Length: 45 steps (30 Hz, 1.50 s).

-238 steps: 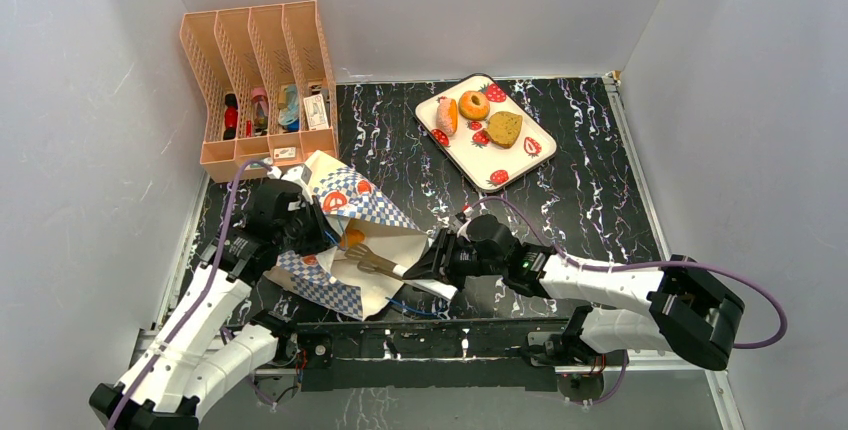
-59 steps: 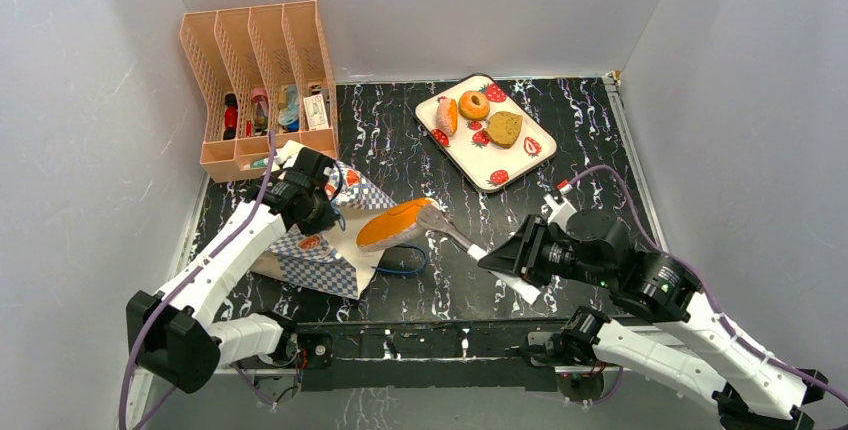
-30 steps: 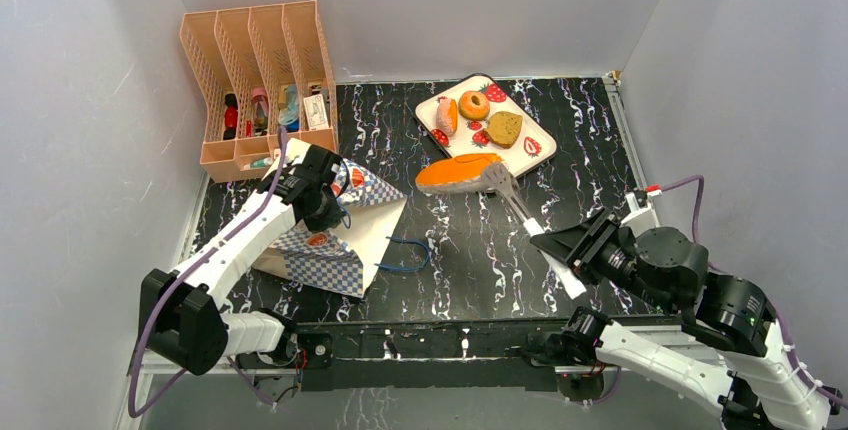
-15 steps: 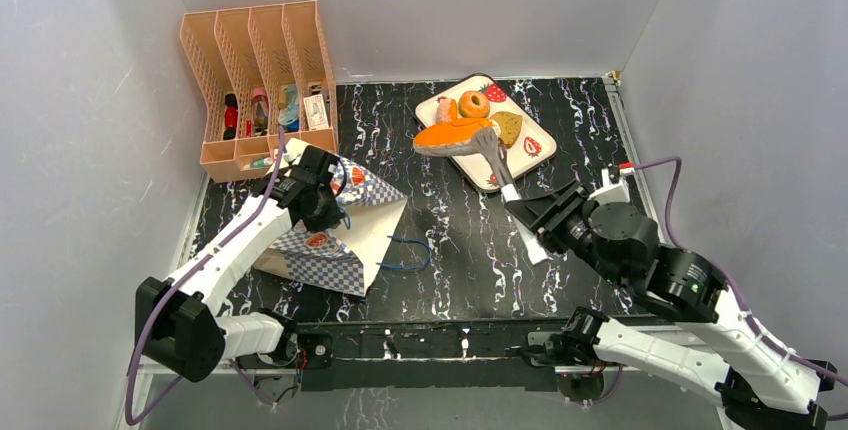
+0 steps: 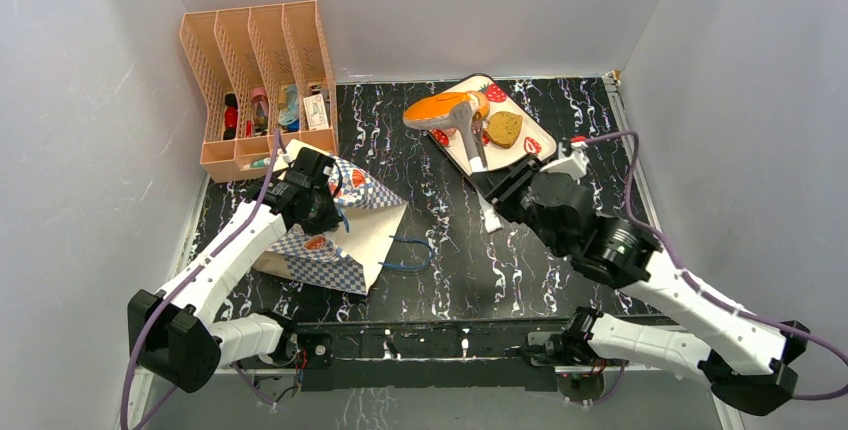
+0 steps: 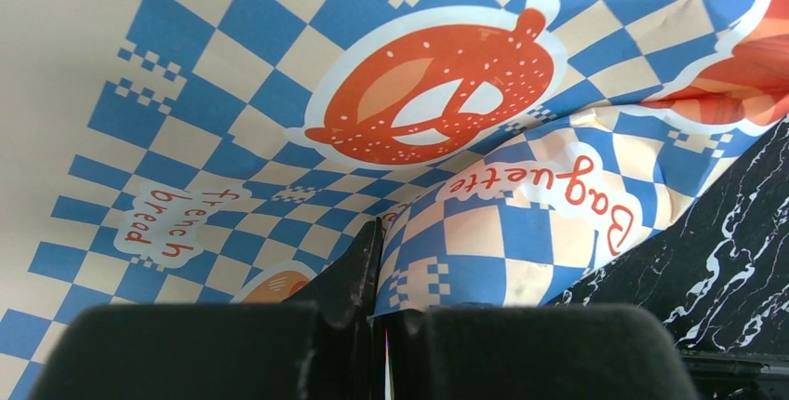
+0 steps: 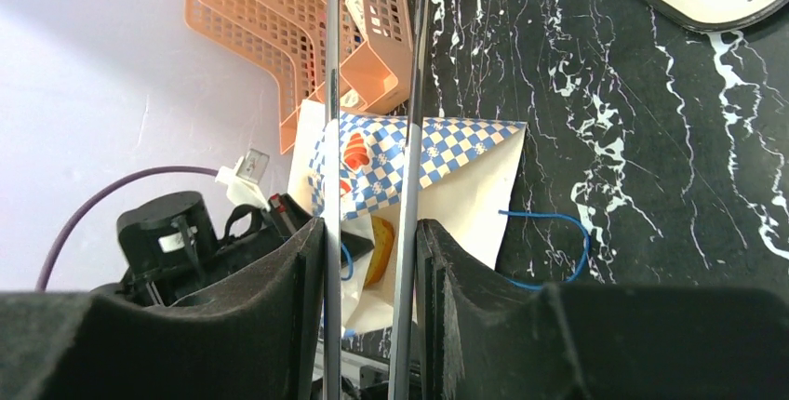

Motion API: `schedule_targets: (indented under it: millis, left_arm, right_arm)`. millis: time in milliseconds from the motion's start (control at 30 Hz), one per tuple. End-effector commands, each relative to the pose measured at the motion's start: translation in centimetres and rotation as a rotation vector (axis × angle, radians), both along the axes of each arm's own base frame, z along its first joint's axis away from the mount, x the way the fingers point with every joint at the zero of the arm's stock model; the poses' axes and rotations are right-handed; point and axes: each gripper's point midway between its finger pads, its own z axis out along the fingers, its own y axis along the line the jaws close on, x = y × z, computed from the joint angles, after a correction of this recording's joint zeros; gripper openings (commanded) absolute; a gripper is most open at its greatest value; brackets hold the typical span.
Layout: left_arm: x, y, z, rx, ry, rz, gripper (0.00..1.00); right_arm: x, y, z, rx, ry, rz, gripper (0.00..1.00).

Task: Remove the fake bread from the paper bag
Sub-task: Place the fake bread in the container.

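The paper bag lies on its side at the near left, and my left gripper is shut on its upper edge. In the left wrist view the chequered paper bag fills the frame, a fold of it pinched in my left gripper. My right gripper is shut on metal tongs. The tongs carry a long orange loaf over the left end of the strawberry tray, and a toast slice lies further right on the tray. In the right wrist view the tongs run up between the fingers. An orange-yellow piece shows in the bag's mouth.
The peach file rack stands at the back left, close behind the bag. A blue cord handle trails on the black marbled table to the right of the bag. Grey walls close in both sides and the back.
My right arm has swung the tongs with the orange loaf from the middle of the table back to above the tray. The left gripper and the bag have shifted a little.
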Motion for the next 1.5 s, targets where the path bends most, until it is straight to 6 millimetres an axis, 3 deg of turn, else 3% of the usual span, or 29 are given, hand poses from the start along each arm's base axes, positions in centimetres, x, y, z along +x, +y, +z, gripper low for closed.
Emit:
schedule_targets:
  millis: [0,133,267,467,667,1467]
  left_arm:
    - [-0.7,-0.6,1.2,-0.039,0.002,-0.043,0.0]
    - [-0.8,-0.6,1.7,-0.044,-0.005,-0.052,0.0]
    - [-1.1,-0.5,2.0,-0.049,-0.008,-0.054,0.0]
    - [-1.6,0.0,2.3,-0.039,-0.017,-0.055,0.0]
    - [-1.6,-0.1,2.3,-0.04,-0.012,-0.058,0.0]
    - [-1.0,-0.3,2.5,-0.018,0.03,-0.07,0.0]
  right_arm:
    - [3.5,0.8,5.8,0.139,-0.145,-0.026,0.0]
    - [6.8,-0.1,5.8,0.167,-0.151,-0.023,0.0]
    - [9.7,-2.3,5.8,0.182,-0.152,-0.059,0.0]
    - [11.6,-6.0,4.2,0.273,-0.127,-0.096,0.0]
    - [11.6,-7.9,1.6,0.329,-0.103,-0.129,0.0]
    - [8.4,-8.9,-12.0,0.243,0.051,-0.159,0.0]
